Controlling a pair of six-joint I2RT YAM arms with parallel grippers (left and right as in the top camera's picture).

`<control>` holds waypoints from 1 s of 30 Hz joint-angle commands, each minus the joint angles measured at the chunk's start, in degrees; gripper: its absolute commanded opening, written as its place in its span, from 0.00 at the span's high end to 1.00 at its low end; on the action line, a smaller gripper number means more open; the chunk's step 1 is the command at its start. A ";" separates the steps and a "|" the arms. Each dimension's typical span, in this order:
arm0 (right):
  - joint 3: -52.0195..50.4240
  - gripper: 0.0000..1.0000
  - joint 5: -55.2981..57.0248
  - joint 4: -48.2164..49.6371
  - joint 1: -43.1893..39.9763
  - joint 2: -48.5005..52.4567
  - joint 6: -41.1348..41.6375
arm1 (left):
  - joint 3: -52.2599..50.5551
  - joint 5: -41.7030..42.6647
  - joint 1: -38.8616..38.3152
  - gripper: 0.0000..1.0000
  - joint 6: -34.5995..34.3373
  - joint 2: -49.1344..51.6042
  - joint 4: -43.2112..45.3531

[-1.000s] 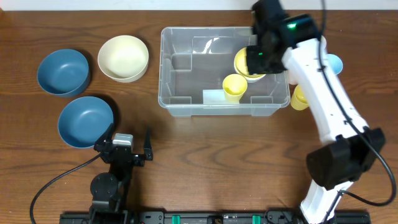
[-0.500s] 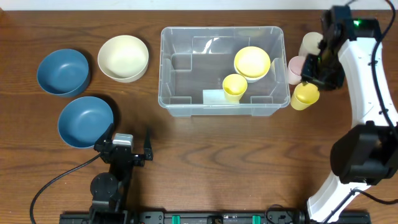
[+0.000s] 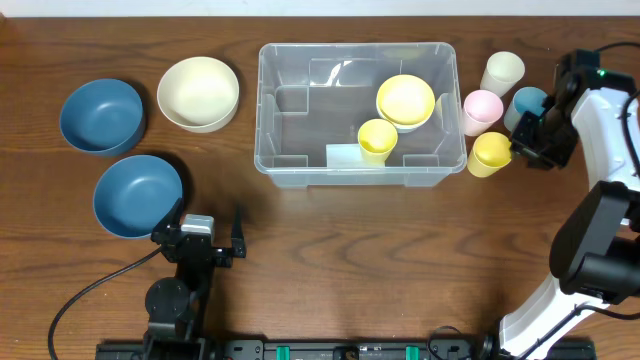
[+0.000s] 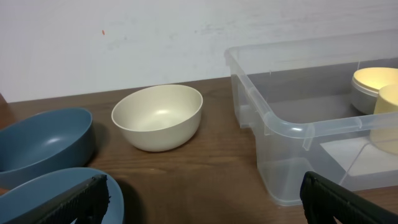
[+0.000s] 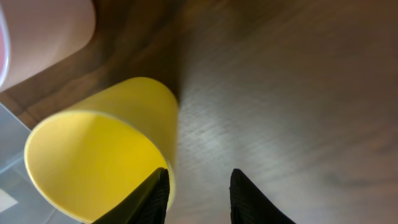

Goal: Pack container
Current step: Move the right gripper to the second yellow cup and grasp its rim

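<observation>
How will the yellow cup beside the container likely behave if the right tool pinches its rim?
The yellow cup looks empty and thin-walled: probably light, perhaps flexible. Upright and narrow, it might tip toward the pink cup if nudged.

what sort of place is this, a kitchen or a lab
Probably a robotics lab bench, not a kitchen: a wooden table against a plain white wall, a white robot arm, and a clear container holding a yellow cup.
</observation>
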 commanded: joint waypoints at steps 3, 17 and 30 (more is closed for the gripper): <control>-3.43 0.67 -4.00 3.89 0.90 -0.48 -2.60 | -1.01 -0.70 0.24 0.02 0.55 -0.28 -2.03; -4.87 0.87 -3.52 5.99 1.22 -0.48 -3.02 | -1.01 -0.70 0.24 0.02 0.55 -0.28 -2.03; -8.28 0.99 -3.58 7.65 1.53 -1.33 -2.95 | -1.01 -0.70 0.26 0.02 0.55 -0.28 -2.03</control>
